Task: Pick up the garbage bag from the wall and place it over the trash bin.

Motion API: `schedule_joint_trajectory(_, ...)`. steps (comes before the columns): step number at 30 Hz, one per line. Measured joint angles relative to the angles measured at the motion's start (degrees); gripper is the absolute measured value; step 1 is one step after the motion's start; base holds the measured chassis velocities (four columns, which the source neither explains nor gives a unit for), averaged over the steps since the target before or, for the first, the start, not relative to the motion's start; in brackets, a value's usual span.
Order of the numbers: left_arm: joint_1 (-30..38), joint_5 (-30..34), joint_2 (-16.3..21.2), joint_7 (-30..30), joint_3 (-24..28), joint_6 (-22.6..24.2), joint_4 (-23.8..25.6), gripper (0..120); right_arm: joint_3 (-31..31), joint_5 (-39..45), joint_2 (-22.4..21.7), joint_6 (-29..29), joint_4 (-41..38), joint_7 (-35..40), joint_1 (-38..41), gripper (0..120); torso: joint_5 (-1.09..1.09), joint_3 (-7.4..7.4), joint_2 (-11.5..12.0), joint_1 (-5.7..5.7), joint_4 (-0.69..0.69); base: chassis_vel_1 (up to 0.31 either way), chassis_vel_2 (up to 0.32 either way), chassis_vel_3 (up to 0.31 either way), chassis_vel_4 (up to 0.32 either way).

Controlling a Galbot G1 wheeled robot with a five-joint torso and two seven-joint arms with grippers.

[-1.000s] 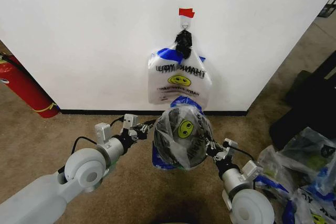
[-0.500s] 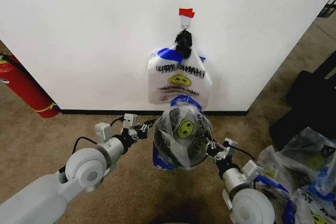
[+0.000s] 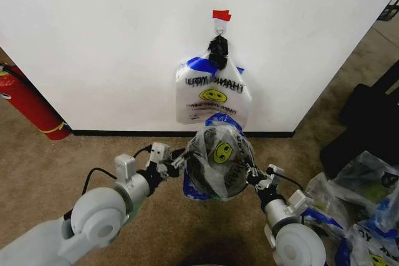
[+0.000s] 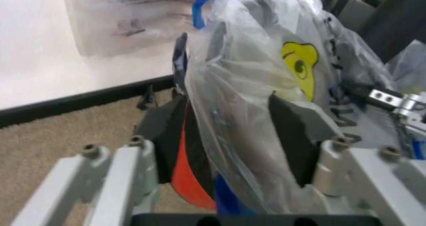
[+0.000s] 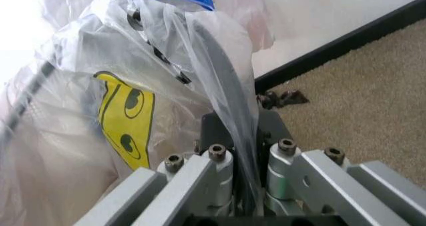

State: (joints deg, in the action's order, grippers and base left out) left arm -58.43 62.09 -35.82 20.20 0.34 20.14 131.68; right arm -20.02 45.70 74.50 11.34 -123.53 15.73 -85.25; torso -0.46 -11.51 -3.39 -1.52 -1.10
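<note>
Where stretched over the small round black trash bin (image 4: 199, 151) on the carpet near the wall's black baseboard, thin translucent-white garbage bag (image 3: 218, 160) with yellow smiley: pinched by shut right gripper (image 5: 243, 186); straddled by open left gripper (image 4: 230, 146).

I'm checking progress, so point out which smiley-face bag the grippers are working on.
The garbage bag draped over the black trash bin, between the left gripper and right gripper; the clipped bunch hangs untouched on the wall.
</note>
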Motion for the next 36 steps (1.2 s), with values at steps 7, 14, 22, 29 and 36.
schedule_joint_trajectory(7,3.1,-1.7,-0.3,1.2,2.6,2.3,-0.9,62,-0.2,0.0,-0.3,0.0,-0.5,0.1,-0.3,0,0.0,0.0,0.0,0.0,-0.01,0.0,0.0,0.0,0.0)
schedule_joint_trajectory(14,3.2,-1.3,-0.4,1.3,2.7,2.1,-1.4,37,-0.2,0.0,-0.2,0.0,-0.5,0.1,-0.1,0,0.0,0.0,0.0,0.0,-0.01,0.0,0.0,0.0,0.0)
schedule_joint_trajectory(22,3.0,-1.1,-0.4,1.2,2.8,1.2,-2.0,8,0.0,0.2,-0.2,0.0,-0.1,0.2,0.3,0,0.0,0.0,0.0,0.0,0.0,0.0,0.0,0.0,0.0)
schedule_joint_trajectory(29,3.0,-1.0,-0.5,1.2,2.8,0.2,-2.0,0,0.1,0.1,0.0,0.1,0.2,0.2,0.3,0,0.0,0.0,0.0,0.0,-0.01,0.0,0.0,0.0,0.0)
schedule_joint_trajectory(36,3.8,-0.1,-0.5,1.0,2.5,-0.4,-4.3,0,0.2,0.5,0.2,0.1,0.2,0.1,0.1,0,0.0,0.0,0.0,0.0,-0.01,0.0,0.0,0.0,0.0)
